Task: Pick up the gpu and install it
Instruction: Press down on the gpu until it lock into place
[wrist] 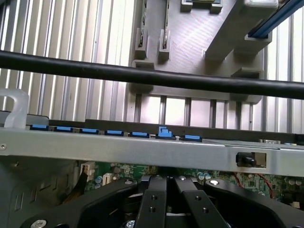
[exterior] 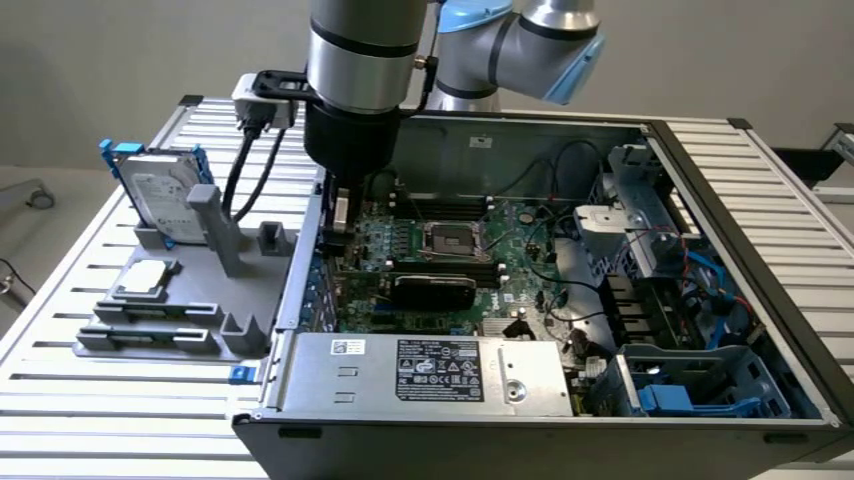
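The gpu (exterior: pixel 430 289) stands on edge on the green motherboard (exterior: pixel 514 235) inside the open computer case, just in front of the CPU socket, its black shroud facing the camera. I cannot tell whether it sits fully in its slot. My gripper (exterior: pixel 342 200) hangs to the exterior view's left of it and a little farther back, close to the case's left wall. In the wrist view my gripper (wrist: pixel 168 183) is shut, the two black fingers (wrist: pixel 154 202) lie together with nothing visible between them, and the motherboard lies just beyond them.
A grey parts holder (exterior: pixel 174 300) on the slatted table holds a silver hard drive in a blue frame (exterior: pixel 160 195) and thin black memory sticks (exterior: pixel 147 335). The power supply (exterior: pixel 427 370) fills the left half of the case's front. A black cable (wrist: pixel 152 76) and the case wall with blue tabs (wrist: pixel 142 147) cross the wrist view.
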Available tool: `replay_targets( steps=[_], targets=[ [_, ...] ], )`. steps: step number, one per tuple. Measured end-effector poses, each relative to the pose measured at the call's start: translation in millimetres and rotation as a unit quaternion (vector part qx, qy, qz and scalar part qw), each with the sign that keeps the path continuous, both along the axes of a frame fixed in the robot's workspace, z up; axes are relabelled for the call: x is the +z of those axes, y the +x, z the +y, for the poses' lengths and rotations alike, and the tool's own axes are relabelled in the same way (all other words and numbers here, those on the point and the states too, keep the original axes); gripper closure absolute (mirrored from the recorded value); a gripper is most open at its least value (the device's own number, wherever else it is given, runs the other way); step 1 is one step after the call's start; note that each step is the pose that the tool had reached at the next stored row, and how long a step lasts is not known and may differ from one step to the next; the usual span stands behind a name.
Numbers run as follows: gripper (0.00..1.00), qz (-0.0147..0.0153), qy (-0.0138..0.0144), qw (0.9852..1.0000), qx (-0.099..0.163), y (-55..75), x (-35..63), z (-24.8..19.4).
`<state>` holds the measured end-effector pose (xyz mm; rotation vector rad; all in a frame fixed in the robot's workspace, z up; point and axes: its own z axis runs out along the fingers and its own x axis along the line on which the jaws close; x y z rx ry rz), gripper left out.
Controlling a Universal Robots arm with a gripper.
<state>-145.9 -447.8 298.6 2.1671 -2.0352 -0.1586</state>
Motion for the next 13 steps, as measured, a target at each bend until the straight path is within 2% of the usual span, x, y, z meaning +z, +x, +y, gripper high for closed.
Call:
replay_targets(
  steps=[5,6,8,10,13],
  targets=[
    [0.89,0.0002,-0.0007,1.0,0.0,0.5,-0.5,0.0],
    [0.89,0.0009,0.0,1.0,0.0,1.4,0.8,0.1],
    [0.89,0.0049,-0.0007,1.0,0.0,4.2,8.7,0.0],
    [0.89,0.0077,-0.0007,1.0,0.0,7.8,14.3,0.0],
    [0.89,0.0087,-0.0007,1.0,0.0,16.1,15.3,-0.2]
  ],
)
